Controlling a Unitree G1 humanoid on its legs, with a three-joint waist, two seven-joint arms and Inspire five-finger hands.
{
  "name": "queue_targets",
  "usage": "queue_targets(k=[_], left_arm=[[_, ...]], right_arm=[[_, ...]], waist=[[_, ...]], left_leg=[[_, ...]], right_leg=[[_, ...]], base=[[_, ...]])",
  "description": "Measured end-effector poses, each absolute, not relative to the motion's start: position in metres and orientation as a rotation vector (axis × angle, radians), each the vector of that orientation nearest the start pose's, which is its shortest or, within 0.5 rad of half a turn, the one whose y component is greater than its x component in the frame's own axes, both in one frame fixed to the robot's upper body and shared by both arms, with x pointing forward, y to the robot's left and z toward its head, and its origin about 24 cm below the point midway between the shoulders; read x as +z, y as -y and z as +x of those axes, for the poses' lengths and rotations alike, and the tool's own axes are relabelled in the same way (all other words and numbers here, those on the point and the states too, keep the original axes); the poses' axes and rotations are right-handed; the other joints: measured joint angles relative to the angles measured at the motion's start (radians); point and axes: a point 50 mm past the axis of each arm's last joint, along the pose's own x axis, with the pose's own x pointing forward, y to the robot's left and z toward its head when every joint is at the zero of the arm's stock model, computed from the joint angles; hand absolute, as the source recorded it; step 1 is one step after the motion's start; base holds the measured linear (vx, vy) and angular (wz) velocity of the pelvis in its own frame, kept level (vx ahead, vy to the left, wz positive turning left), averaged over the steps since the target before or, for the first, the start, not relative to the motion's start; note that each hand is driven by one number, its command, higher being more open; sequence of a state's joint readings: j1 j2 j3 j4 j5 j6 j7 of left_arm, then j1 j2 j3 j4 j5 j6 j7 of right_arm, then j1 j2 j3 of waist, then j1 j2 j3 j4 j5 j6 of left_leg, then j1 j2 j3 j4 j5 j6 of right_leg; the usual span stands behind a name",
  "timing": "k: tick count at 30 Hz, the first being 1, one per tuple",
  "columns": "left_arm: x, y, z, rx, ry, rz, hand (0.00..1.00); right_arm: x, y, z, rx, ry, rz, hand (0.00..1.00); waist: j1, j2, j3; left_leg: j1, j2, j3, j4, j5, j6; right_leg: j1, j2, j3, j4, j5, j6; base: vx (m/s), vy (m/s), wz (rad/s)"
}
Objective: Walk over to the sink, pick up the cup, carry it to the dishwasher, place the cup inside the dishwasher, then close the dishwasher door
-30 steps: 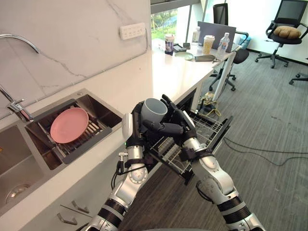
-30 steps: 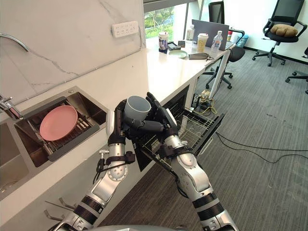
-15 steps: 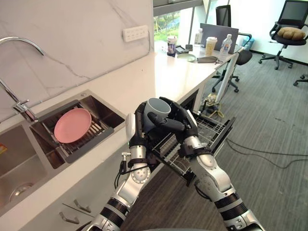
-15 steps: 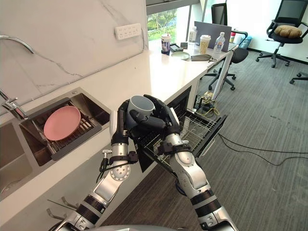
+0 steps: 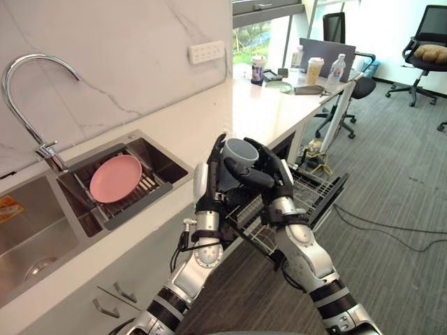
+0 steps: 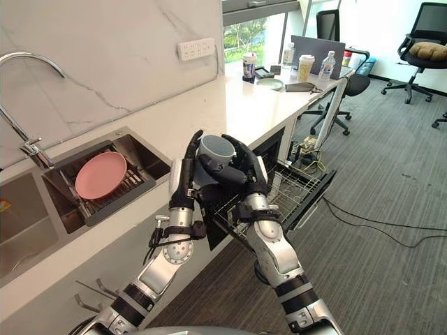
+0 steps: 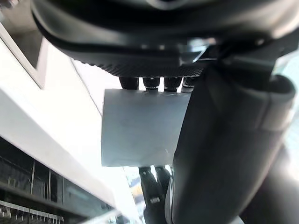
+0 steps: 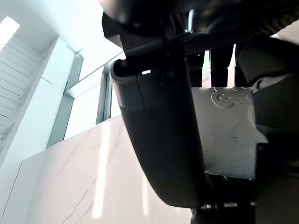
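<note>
Left hand (image 6: 187, 174): fingers, curled a moment ago, are straightening up along the cup (image 6: 215, 148).
Cup: is staying upright between both hands, above the rack's near end.
Right hand (image 6: 244, 174): is clamping round the cup.
Rack (image 6: 290, 188): is sitting pulled out below.

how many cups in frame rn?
3. Grey cup between left hand and right hand; patterned takeaway cup and tan takeaway cup at the counter's far end. More may be hidden.
</note>
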State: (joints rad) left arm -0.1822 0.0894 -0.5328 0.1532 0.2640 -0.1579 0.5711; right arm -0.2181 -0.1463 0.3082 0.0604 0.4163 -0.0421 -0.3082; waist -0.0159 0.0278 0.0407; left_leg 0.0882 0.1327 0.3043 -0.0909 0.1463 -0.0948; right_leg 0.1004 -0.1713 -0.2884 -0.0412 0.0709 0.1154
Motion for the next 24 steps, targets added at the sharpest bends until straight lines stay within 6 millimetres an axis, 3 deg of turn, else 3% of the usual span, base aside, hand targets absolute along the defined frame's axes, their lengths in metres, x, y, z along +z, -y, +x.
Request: queue_targets(k=[4,9,16,18,22,24], left_arm=[[0.064,-0.040,0.249,-0.115,0.354,0.288,1.00],[0.075,-0.033,0.244,-0.161,0.406,0.255,1.00],[0.110,-0.026,0.230,-0.231,0.568,0.105,1.00],[0.112,-0.027,0.227,-0.259,0.569,0.064,1.00],[0.094,-0.029,0.219,-0.348,0.452,0.022,1.00],[0.071,-0.032,0.209,-0.428,0.304,0.014,1.00]], right_arm=[[0.078,0.118,0.288,-0.090,0.088,0.200,0.00],[0.083,0.152,0.290,-0.347,0.124,0.167,0.00],[0.087,0.195,0.286,-0.595,0.162,0.132,0.00],[0.085,0.208,0.281,-0.644,0.163,0.119,0.00],[0.076,0.229,0.271,-0.681,0.137,0.091,0.00],[0.069,0.235,0.267,-0.636,0.111,0.077,0.00]], waist=[[0.000,0.000,0.000],[-0.003,0.000,0.000],[-0.004,0.000,0.000],[-0.004,0.000,0.000],[-0.008,0.000,0.000],[-0.015,0.000,0.000]], left_leg=[[-0.004,0.000,-0.001,0.000,0.000,0.000],[-0.007,0.000,-0.007,0.000,0.001,0.000],[-0.010,-0.002,-0.014,-0.001,0.002,0.001],[-0.012,-0.003,-0.017,-0.001,0.002,0.001],[-0.023,-0.006,-0.027,-0.002,0.002,0.001],[-0.037,-0.008,-0.034,-0.002,0.002,0.002]], right_leg=[[0.000,0.002,-0.001,-0.004,0.002,0.001],[0.002,0.002,-0.006,-0.004,0.002,0.001],[0.003,0.000,-0.012,-0.002,0.000,0.002],[0.003,-0.001,-0.015,-0.001,-0.001,0.003],[-0.003,-0.004,-0.024,-0.001,-0.005,0.009],[-0.010,-0.005,-0.029,-0.001,-0.005,0.010]], base=[[0.00,0.000,0.00],[0.00,-0.002,0.01],[0.00,-0.002,0.03],[0.00,-0.001,0.04],[0.01,-0.004,0.07],[0.02,-0.009,0.07]])
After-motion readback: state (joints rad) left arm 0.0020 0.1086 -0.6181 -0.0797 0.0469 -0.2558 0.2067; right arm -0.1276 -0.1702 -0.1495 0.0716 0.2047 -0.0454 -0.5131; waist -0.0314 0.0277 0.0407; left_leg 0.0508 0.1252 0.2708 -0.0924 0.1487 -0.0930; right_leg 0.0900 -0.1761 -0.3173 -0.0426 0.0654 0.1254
